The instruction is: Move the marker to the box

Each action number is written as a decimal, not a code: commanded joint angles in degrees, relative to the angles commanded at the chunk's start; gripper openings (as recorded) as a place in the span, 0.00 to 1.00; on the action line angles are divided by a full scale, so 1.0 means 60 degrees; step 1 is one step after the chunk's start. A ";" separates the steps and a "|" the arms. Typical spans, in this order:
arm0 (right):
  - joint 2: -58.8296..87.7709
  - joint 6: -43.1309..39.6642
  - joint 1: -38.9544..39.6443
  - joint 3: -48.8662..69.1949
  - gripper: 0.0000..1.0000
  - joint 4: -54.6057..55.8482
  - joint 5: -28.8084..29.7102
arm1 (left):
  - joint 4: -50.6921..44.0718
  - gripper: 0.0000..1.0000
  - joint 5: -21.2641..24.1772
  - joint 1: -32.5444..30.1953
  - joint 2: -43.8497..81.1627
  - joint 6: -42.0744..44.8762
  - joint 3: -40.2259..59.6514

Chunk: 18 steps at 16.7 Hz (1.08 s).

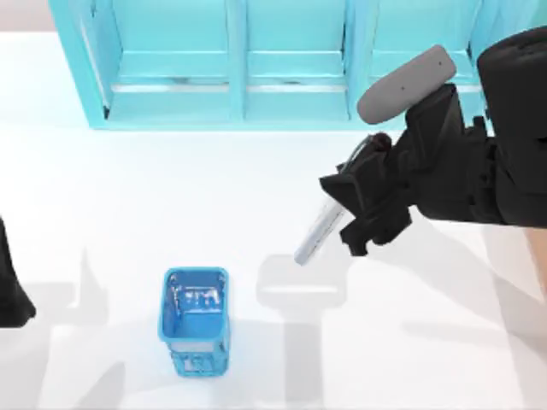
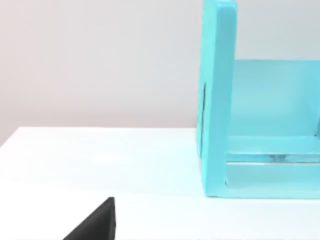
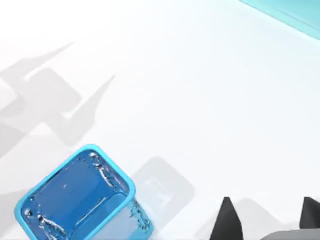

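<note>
Carrying the marker (image 1: pixel 320 231) in the air, the right gripper (image 1: pixel 342 218) sits at the counter's (image 1: pixel 128 196) right half in the top view, in front of the cyan shelf cabinet (image 1: pixel 256 60); its fingers are clamped on the marker's upper end, and the silver-grey barrel sticks out below and to the left of them, tilted, tip clear of the counter, its shadow lying well under it.

Risks, judged from this: grip is near one end, so the long free barrel could swing or pivot between the fingers on a fast move; a slip would drop it on the bare counter, or into the blue basket (image 1: pixel 195 320), which stands down-left of the fingers and is the wrong target; only the box's edge is visible here, at the right edge of the top view, so the carry should go right, and a release short of it would fail the task; a wide swing back could clip the cabinet just behind the fingers.

In the right wrist view two dark fingertips (image 3: pixel 226 220) show at the edge with the basket beyond them on the counter; the marker can't be made out there.

The left gripper (image 1: pixel 8 290) is parked at the counter's left edge, far from the marker; can't tell its state.
</note>
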 joint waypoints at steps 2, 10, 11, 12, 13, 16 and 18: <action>0.0048 -0.0562 -0.0854 0.0296 0.00 -0.0707 -0.0240 | 0.0000 1.00 0.0000 0.0000 0.0000 0.0000 0.0000; -0.0363 -0.3756 -0.6939 0.1921 0.00 -0.4497 -0.1534 | 0.0000 1.00 0.0000 0.0000 0.0000 0.0000 0.0000; -0.0470 -0.4152 -0.7700 0.2075 0.00 -0.4956 -0.1672 | 0.0000 1.00 0.0000 0.0000 0.0000 0.0000 0.0000; -0.0576 -0.4529 -0.8390 0.2209 0.00 -0.5392 -0.1793 | 0.0000 1.00 0.0000 0.0000 0.0000 0.0000 0.0000; -0.0675 -0.4875 -0.8983 0.2321 0.00 -0.5789 -0.1893 | 0.0000 1.00 0.0000 0.0000 0.0000 0.0000 0.0000; -0.0914 -0.5660 -1.0165 0.2540 0.00 -0.6670 -0.2071 | 0.0000 1.00 0.0000 0.0000 0.0000 0.0000 0.0000; -0.0988 -0.5875 -1.0447 0.2587 0.00 -0.6905 -0.2104 | 0.0000 1.00 0.0000 0.0000 0.0000 0.0000 0.0000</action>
